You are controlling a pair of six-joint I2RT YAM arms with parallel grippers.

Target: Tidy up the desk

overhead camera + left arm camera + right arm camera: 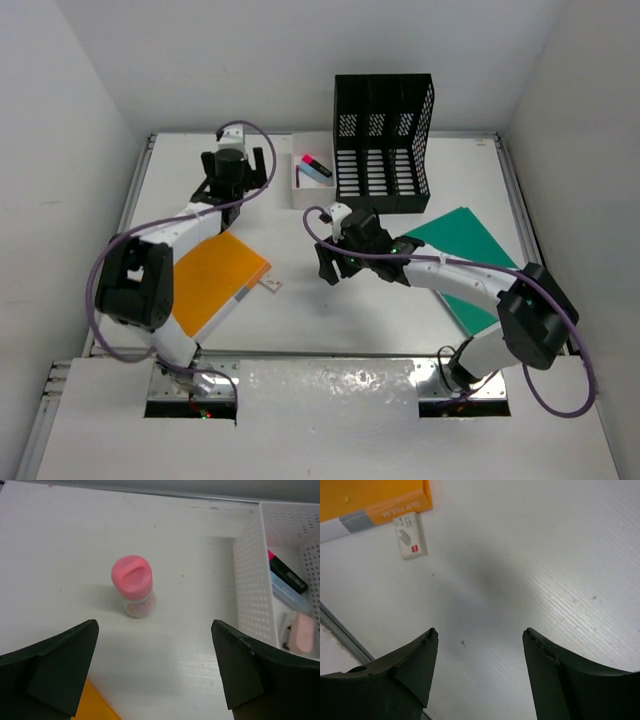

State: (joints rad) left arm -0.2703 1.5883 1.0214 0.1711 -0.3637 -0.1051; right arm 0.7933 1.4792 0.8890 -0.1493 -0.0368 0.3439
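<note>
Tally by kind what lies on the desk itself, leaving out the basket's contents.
Folders: 2 (orange folder, green folder)
Containers: 2 (black rack, white basket)
Bottles: 1 (pink-capped bottle)
Small boxes: 1 (white box)
Total: 6

Left hand [154,627] and right hand [480,632] both gape empty.

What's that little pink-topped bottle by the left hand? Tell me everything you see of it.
The bottle is small, with a round pink cap, dented oval on top, and a pale, pinkish, plastic-looking body. It stands upright and capped on the white desk, ahead of the open left hand, which does not touch it. The perforated white box stands apart, to its right.
</note>
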